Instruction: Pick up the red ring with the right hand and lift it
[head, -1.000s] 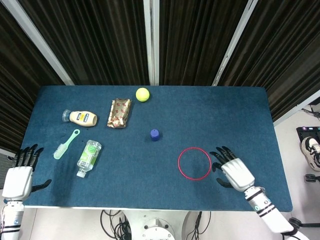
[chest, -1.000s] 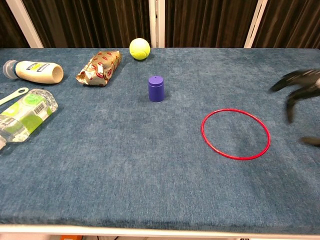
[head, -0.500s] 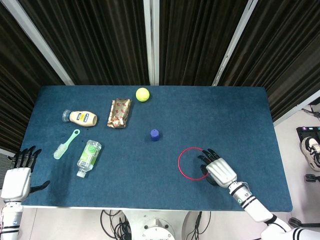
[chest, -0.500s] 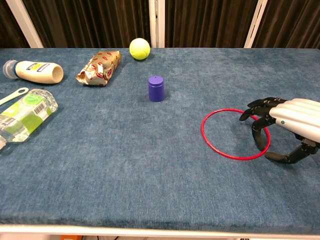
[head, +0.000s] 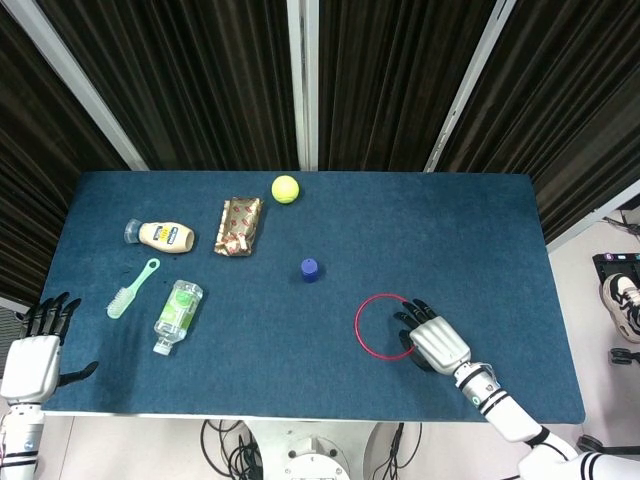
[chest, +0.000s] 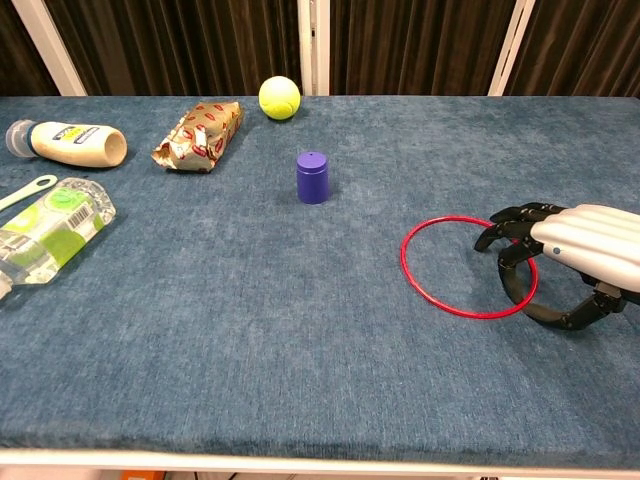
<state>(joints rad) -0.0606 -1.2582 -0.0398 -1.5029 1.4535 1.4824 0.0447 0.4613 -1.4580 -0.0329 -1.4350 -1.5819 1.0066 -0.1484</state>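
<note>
On the near right of the surface (chest: 300, 340), the right hand (chest: 575, 255) arches over the red ring's (chest: 440, 290) right edge, fingers curled down across the rim, not clearly gripping. Beyond the ring's left side stands a blue cap (chest: 313, 177).

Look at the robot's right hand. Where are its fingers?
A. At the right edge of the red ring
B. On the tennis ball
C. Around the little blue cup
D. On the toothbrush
A: the right hand has its fingers curled over the right side of the red ring, which lies flat on the table.
</note>
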